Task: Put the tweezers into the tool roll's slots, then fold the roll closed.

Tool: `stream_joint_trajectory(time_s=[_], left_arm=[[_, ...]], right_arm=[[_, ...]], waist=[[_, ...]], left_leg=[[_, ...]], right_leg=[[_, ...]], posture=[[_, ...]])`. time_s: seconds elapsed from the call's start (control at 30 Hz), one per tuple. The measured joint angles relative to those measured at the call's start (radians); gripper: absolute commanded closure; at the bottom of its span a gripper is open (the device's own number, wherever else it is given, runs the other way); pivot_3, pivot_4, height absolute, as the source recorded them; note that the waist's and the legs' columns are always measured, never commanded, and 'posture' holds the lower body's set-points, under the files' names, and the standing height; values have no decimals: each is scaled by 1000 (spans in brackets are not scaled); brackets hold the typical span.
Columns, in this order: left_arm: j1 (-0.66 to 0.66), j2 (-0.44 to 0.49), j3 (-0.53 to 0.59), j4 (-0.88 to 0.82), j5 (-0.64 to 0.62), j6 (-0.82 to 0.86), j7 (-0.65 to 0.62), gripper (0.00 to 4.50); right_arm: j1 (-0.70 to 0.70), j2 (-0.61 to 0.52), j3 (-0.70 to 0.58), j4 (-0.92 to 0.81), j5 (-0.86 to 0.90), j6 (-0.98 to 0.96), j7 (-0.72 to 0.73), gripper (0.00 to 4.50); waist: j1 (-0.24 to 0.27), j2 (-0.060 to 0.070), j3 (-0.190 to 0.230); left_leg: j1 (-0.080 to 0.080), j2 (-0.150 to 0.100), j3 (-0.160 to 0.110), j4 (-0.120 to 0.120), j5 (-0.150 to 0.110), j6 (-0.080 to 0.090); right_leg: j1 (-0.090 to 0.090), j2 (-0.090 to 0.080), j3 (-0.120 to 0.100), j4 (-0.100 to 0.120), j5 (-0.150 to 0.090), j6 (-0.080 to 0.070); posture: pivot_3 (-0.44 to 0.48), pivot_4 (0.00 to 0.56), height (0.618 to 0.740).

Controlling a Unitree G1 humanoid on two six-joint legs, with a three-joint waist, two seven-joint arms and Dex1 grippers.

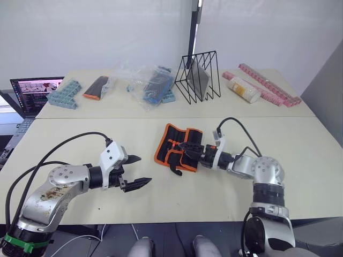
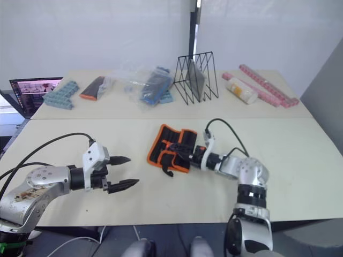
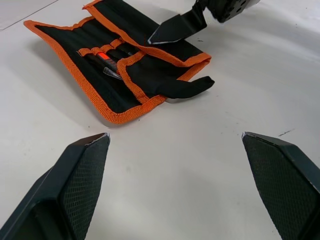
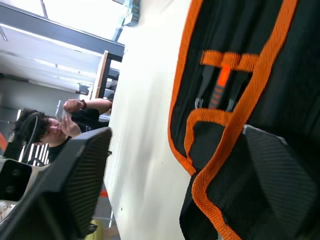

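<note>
The tool roll (image 1: 174,145) lies open in the middle of the near table, black with orange edging. One side is folded over, and its black strap (image 3: 190,87) sticks out on the table. Slim black tweezers (image 3: 109,67) sit in the slots (image 4: 220,75) under an orange band. My right gripper (image 1: 183,152) is open at the roll's right side. One of its fingers (image 4: 280,175) rests on the folded flap. My left gripper (image 1: 143,169) is open, low over bare table to the left of the roll and apart from it.
On the far table stand a black wire rack (image 1: 197,75), a clear plastic bag (image 1: 150,85), an orange-tipped dark case (image 1: 98,87), teal blocks (image 1: 64,93), a white tube (image 1: 244,88) and pink strips (image 1: 268,85). A laptop (image 1: 32,91) is at far left. A person (image 4: 50,125) sits beyond the table.
</note>
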Motion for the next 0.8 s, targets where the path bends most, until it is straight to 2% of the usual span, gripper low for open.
stream_joint_trajectory(time_s=[0.1,0.13,0.27,0.3,0.53,0.57,0.8], left_arm=[[-2,3,0,3,0,0,-3,0],[-4,4,0,5,0,0,-3,0],[-17,5,-1,8,1,-1,-5,0],[-18,5,-1,8,1,-1,-5,0],[-4,-38,25,22,-42,20,13,0],[-2,-45,36,28,-55,30,19,0],[-6,-91,97,53,-124,90,68,0]], right_arm=[[35,-78,63,-36,-21,-65,87,31],[52,-103,101,-51,-42,-98,123,277],[94,-165,215,-66,-116,-232,242,1492],[98,-177,236,-64,-138,-273,271,1912],[125,-206,369,-31,-276,-513,405,4257],[135,-203,381,-23,-291,-540,412,4436],[142,-209,464,15,-430,-749,447,4436]], waist=[[1,0,0],[0,0,0],[-3,0,0],[-3,0,0],[0,0,0],[1,0,0],[1,0,0]], left_leg=[[-1,0,0,0,0,0],[-1,0,0,0,0,0],[-2,1,0,-1,0,0],[-2,1,0,-1,0,0],[-2,1,0,0,0,0],[-2,1,0,0,0,0],[0,1,0,0,0,0]], right_leg=[[0,0,0,-2,0,0],[-1,0,0,-3,0,0],[-2,0,0,-2,0,0],[-2,0,0,-2,0,0],[-1,0,0,-3,0,0],[-1,0,0,-3,0,0],[1,0,0,-2,0,0]], posture=[[0,150,739],[0,150,739],[0,150,739],[0,150,739],[0,150,739],[0,150,739],[0,150,739]])
